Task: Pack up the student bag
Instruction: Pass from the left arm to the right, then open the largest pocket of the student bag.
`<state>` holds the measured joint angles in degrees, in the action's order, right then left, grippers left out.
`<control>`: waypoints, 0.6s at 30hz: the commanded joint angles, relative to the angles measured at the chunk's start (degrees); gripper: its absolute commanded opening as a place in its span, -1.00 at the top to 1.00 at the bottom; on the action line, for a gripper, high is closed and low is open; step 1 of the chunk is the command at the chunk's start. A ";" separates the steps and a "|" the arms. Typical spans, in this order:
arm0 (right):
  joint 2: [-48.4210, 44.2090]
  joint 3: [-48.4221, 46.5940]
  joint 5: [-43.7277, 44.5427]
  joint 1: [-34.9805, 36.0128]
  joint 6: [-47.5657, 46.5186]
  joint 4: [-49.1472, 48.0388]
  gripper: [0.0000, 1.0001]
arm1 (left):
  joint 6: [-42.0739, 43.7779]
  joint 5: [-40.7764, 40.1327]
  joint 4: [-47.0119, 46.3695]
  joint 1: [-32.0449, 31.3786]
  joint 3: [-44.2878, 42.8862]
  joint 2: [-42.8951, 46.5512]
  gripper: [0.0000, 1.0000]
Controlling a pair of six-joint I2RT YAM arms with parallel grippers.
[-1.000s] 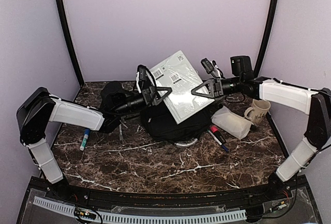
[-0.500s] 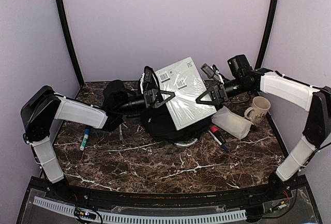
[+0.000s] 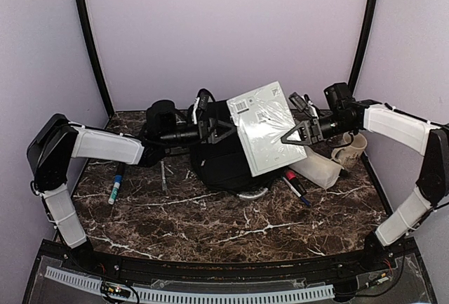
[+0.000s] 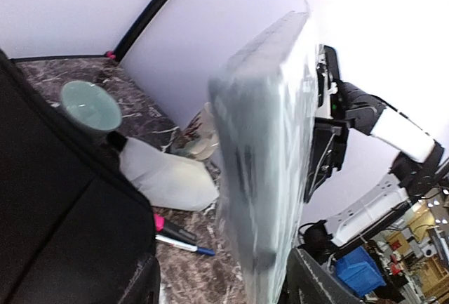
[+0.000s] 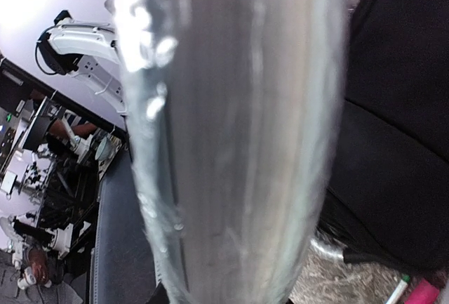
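Two arms meet over the student bag [image 3: 217, 167], which lies on the desk [image 3: 210, 227] toward the back, between them, its grey top handle [image 3: 252, 194] looping out at the near side. Above it a white pack [image 3: 266, 128], flat, shrink-wrapped and carrying barcode labels, hangs clear of the desk and tilts. That is probably so one edge can be steered down into the bag. The right pincer [image 3: 286, 137] is clamped on the pack's right edge and appears to carry its weight. The left pincer [image 3: 228, 130] sits at the opposite edge, likely to steady or guide it, but I cannot tell whether its jaws pinch the pack or merely stand beside it. From overhead the leftover items show: a mug [image 3: 351, 151] and a translucent pouch [image 3: 316, 167] to the right of the bag, a red-and-black marker [image 3: 295, 181] near its right corner, and a blue-tipped pen [image 3: 114, 192] well apart on the left. The left wrist camera adds what that view hides: the pack seen edge-on, fairly thick under its film, with the right pincer gripping its far side. The right wrist camera is almost filled by the pack's glossy edge, with black bag fabric just beyond. No view shows an open zipper, so the packing seems to be at an early stage.
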<state>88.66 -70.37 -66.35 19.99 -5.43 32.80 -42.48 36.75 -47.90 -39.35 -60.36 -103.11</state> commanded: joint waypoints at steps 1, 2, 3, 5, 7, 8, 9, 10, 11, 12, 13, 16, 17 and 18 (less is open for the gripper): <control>-8.62 4.80 -5.49 -9.08 0.72 -6.57 1.00 | 12.95 -5.67 19.05 0.25 -3.46 3.81 -0.27; -9.87 6.67 -5.73 -11.41 0.44 -6.82 1.00 | 15.18 -6.82 21.36 0.12 -3.79 3.83 -0.25; -11.08 8.54 -5.84 -13.58 0.19 -7.25 1.00 | 17.32 -8.28 23.62 -0.16 -4.30 3.80 -0.22; -13.69 11.97 -6.46 -17.97 -0.19 -8.70 1.00 | 23.70 -12.42 29.90 -1.07 -6.64 3.23 -0.20; -15.48 15.02 -7.55 -22.27 -2.09 -8.56 1.00 | 30.10 -17.75 37.06 -2.75 -9.92 2.17 -0.19; -16.35 16.18 -8.03 -24.68 -4.30 -7.01 1.00 | 33.01 -20.44 40.38 -3.42 -11.64 1.56 -0.19; -17.17 16.67 -8.77 -26.60 -7.86 -4.25 1.00 | 35.23 -22.70 42.87 -3.95 -12.95 0.99 -0.19; -17.93 16.95 -9.29 -28.33 -11.12 -1.60 1.00 | 37.34 -24.28 44.60 -4.42 -14.04 0.65 -0.19; -18.75 17.53 -9.48 -29.84 -13.09 -0.30 1.00 | 39.02 -25.66 45.66 -4.91 -14.79 0.37 -0.19; -19.64 18.16 -9.39 -31.31 -13.50 -0.58 1.00 | 40.94 -26.28 46.51 -5.47 -15.33 0.08 -0.19; -20.63 19.35 -9.01 -32.46 -12.58 -2.23 1.00 | 42.65 -26.98 47.68 -6.04 -16.17 -0.30 -0.21; -22.28 21.02 -8.90 -34.41 -8.06 -7.30 1.00 | 48.68 -30.12 51.62 -8.65 -19.87 -2.48 -0.38; -22.26 21.01 -8.83 -34.56 -8.11 -7.24 1.00 | 50.98 -31.66 53.30 -9.78 -21.40 -3.66 -0.42; -22.10 20.85 -8.74 -34.65 -8.49 -6.87 1.00 | 53.18 -33.26 55.19 -10.92 -23.17 -5.04 -0.47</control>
<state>68.64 -48.97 -69.21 -14.04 -12.97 32.18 -1.23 10.70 -2.26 -47.07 -78.52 -104.75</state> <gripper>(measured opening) 0.189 0.702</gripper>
